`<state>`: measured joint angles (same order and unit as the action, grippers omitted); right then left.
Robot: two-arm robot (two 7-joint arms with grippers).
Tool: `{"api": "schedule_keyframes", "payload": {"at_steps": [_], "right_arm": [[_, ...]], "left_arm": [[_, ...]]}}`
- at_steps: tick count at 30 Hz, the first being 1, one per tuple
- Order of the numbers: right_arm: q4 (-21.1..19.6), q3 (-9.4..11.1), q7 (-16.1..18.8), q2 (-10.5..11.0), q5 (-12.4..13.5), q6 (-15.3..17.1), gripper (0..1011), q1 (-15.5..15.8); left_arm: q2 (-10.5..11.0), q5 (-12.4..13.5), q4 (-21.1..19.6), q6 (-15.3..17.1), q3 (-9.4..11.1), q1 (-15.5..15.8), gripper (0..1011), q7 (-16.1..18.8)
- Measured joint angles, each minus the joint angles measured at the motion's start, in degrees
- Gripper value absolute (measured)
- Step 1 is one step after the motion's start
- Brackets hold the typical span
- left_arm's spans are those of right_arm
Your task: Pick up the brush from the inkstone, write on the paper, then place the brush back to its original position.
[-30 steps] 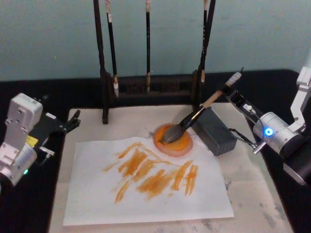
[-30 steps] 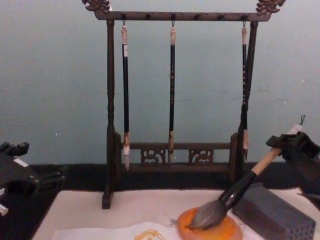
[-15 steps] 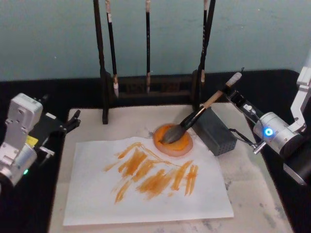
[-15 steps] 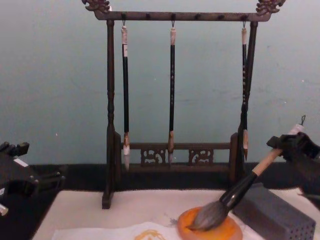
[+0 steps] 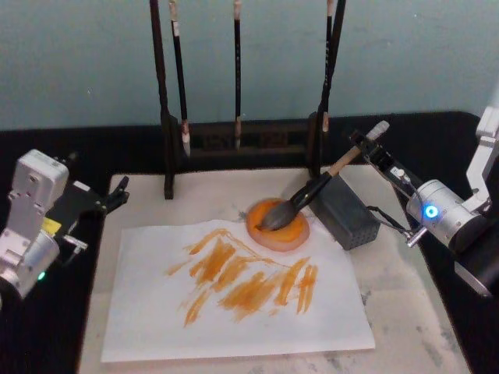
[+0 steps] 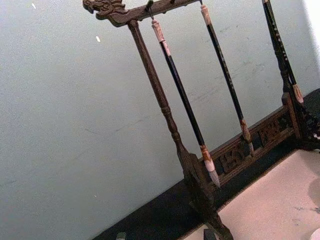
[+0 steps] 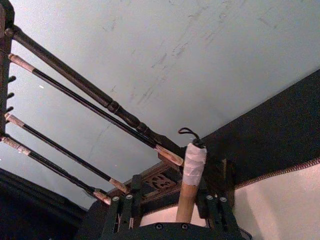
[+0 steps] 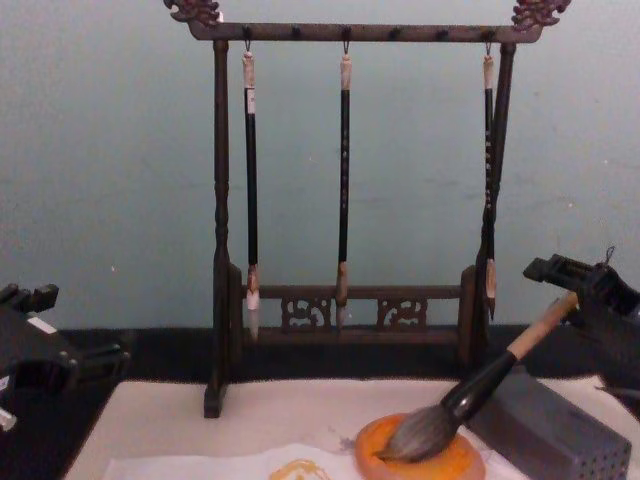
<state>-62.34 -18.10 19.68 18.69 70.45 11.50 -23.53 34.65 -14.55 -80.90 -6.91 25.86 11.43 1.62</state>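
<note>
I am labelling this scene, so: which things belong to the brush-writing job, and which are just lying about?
Job: brush, inkstone, paper, right hand at the brush's end.
Lying about: rack, three thin brushes, grey block, felt mat, left hand parked left of the mat.

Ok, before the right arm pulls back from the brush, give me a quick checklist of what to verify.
1. Brush tuft lying in the inkstone: ok.
2. Handle propped on the grey block: ok.
3. Right gripper open around the handle near its white cap: ok; the right wrist view shows a gap beside the handle.
4. Handle touching neither side of that gripper: cannot tell.
5. Paper bears orange strokes: ok.
6. Left gripper parked on the left, away from the brush: ok.
</note>
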Motion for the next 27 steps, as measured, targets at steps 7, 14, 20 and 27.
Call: {"api": "schedule_keyframes", "payload": {"at_steps": [7,14,20,27], "right_arm": [[0.0,0.0,0.1,0.0,0.0,0.0,833,0.0],[0.0,0.0,0.1,0.0,0.0,0.1,1000,0.0],[0.0,0.0,0.1,0.0,0.0,0.1,1000,0.0],[0.0,0.0,0.1,0.0,0.0,0.1,1000,0.0]], "left_arm": [[0.0,0.0,0.0,0.0,0.0,0.0,1001,0.0],[0.0,0.0,0.0,0.0,0.0,0.0,1001,0.0],[0.0,0.0,0.0,0.0,0.0,0.0,1001,0.0],[0.0,0.0,0.0,0.0,0.0,0.0,1001,0.0]]}}
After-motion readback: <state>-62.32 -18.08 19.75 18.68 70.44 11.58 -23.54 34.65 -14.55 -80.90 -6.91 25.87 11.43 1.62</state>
